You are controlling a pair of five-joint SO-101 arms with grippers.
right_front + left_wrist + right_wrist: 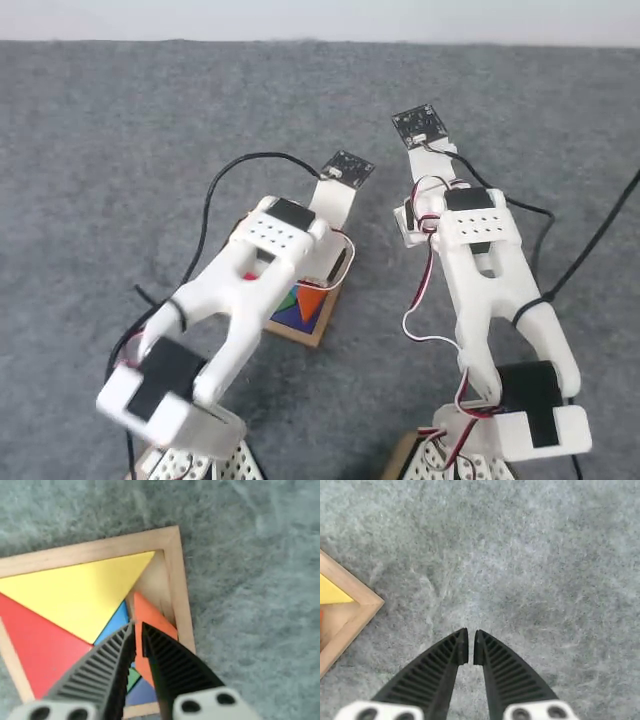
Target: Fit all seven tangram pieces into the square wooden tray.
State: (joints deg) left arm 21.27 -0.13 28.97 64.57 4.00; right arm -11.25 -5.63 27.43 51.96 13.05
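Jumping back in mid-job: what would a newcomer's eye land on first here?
The bright pieces in the square wooden tray: a big yellow triangle and a red triangle fill much of it, with the left gripper over the orange piece beside a bare strip of tray floor. The right gripper hangs shut above grey carpet, just off the tray's corner.

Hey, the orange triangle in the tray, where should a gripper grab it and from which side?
Probably the pointed corner of the orange triangle, coming straight down from above. One end reaches the tray rim and a long edge meets the blue piece, leaving little room to pinch; the corner borders bare wood, so it stands free.
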